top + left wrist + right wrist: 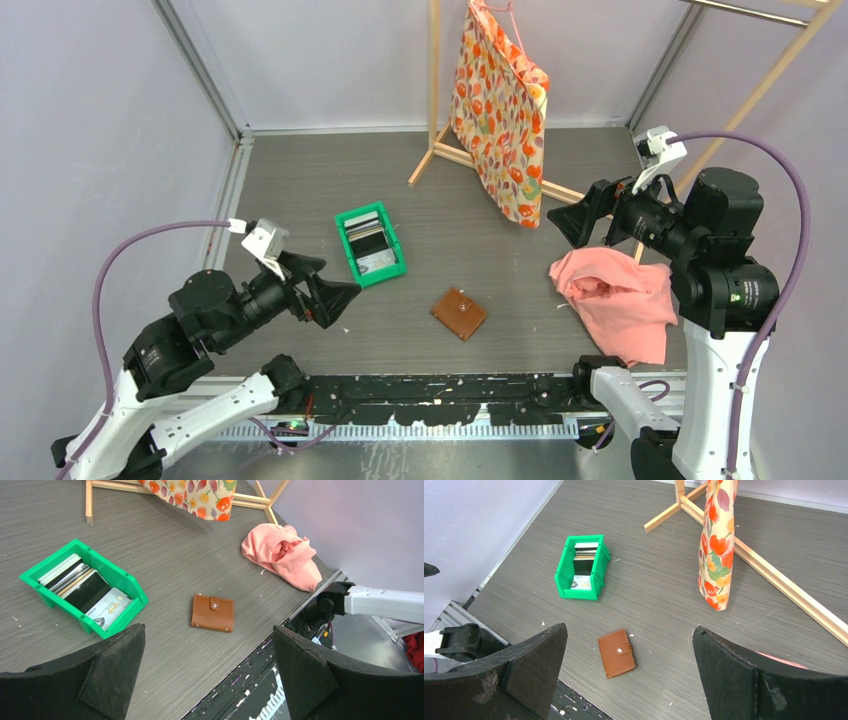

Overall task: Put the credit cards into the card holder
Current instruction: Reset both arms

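The card holder (459, 313), a brown leather wallet, lies snapped shut on the grey table near the front edge. The left wrist view shows the card holder (213, 613) ahead of the fingers. Several credit cards (366, 237) stand packed in a green bin to its upper left. The credit cards (75, 577) are white, grey, tan and black. My left gripper (340, 280) hovers open left of the wallet, just below the bin, holding nothing. My right gripper (575, 215) hangs open at the right, well above the table. Its view shows the card holder (616, 653) far below.
The green bin (377, 272) sits left of centre. A pink cloth (615, 300) lies crumpled at the right, under the right arm. A floral garment (500, 110) hangs on a wooden rack (440, 150) at the back. The black base rail (440, 390) runs along the front.
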Tool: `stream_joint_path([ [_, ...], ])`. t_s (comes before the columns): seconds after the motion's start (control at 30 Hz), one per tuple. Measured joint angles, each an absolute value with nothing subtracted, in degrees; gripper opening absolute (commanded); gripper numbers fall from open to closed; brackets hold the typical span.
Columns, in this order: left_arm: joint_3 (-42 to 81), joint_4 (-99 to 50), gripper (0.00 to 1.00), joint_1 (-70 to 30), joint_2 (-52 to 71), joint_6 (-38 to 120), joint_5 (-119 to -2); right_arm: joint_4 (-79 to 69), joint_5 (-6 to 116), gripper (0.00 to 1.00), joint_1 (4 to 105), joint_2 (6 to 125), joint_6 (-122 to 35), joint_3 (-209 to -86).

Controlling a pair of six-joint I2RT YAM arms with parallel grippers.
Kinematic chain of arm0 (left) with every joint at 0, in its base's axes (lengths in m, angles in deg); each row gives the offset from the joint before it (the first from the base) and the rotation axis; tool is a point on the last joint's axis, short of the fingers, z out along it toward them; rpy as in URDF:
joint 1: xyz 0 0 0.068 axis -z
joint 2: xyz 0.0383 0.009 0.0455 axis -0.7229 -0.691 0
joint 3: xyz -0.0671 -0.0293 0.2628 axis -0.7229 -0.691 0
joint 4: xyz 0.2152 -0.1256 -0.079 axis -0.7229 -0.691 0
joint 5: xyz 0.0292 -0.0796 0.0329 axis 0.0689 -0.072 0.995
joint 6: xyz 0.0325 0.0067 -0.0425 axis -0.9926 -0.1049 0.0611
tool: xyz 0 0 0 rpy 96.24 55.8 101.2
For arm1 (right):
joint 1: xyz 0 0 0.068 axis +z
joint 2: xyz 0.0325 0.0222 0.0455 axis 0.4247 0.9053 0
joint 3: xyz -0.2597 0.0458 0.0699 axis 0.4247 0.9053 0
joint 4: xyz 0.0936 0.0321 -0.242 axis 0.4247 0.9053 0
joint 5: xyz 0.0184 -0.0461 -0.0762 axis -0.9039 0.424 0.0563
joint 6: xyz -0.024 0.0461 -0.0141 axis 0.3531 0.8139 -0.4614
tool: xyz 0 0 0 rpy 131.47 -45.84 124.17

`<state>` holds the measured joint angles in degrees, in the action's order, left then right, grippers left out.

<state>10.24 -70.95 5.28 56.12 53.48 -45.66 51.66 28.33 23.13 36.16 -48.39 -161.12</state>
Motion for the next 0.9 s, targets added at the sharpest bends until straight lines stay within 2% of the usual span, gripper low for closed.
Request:
stream_joint_path([
  [0.9,6.17,-70.93,1.0,5.28,58.85,54.73,-45.77,51.55,27.84,1.0,22.63,36.14,-47.84,-159.86],
])
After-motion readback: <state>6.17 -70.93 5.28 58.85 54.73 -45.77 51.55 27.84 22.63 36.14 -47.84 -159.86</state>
